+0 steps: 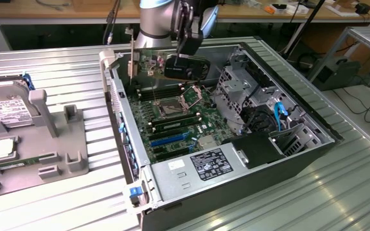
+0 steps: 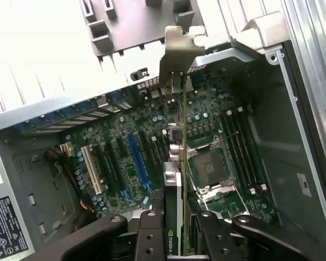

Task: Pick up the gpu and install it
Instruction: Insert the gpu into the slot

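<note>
Gpu [image 1: 188,69], one unit, gripped edge-on by the jaws closed on it, hanging over the motherboard [image 2: 125,147] beneath them; hazard: if misaligned with a slot [image 2: 137,157], descent could strike the CPU socket [image 2: 213,163] or snag the bracket.

Room above motherboard [image 1: 172,126] between drive cage [image 1: 236,89] and case wall [image 1: 122,113], perhaps tight around the gpu [image 1: 194,71].

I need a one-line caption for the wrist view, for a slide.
Gripper holding the gpu edge-on over the motherboard in the open case.
</note>
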`<state>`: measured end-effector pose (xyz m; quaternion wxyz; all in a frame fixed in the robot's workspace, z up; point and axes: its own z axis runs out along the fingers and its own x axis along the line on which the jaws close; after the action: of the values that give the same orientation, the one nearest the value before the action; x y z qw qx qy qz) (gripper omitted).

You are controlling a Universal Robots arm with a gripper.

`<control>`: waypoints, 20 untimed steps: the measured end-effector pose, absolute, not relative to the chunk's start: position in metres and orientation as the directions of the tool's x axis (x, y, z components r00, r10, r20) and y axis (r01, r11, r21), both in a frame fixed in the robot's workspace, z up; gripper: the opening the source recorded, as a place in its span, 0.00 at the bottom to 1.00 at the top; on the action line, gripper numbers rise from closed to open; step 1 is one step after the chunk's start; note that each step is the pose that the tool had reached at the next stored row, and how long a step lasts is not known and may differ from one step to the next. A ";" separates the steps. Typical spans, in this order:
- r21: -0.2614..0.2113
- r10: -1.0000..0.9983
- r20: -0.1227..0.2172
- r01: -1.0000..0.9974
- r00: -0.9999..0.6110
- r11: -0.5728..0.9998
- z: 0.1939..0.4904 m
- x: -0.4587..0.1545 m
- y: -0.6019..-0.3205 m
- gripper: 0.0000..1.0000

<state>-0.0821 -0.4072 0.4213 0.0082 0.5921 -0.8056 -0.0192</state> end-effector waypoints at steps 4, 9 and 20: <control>0.041 -0.973 -0.010 -0.972 -0.230 0.230 0.421 -0.082 -0.407 0.27; 0.041 -0.974 -0.010 -0.974 -0.225 0.224 0.421 -0.082 -0.407 0.27; 0.041 -1.000 -0.010 -0.999 -0.001 0.001 0.421 -0.082 -0.407 0.27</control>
<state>-0.0821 -0.4072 0.4212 0.0109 0.7067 -0.7073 -0.0178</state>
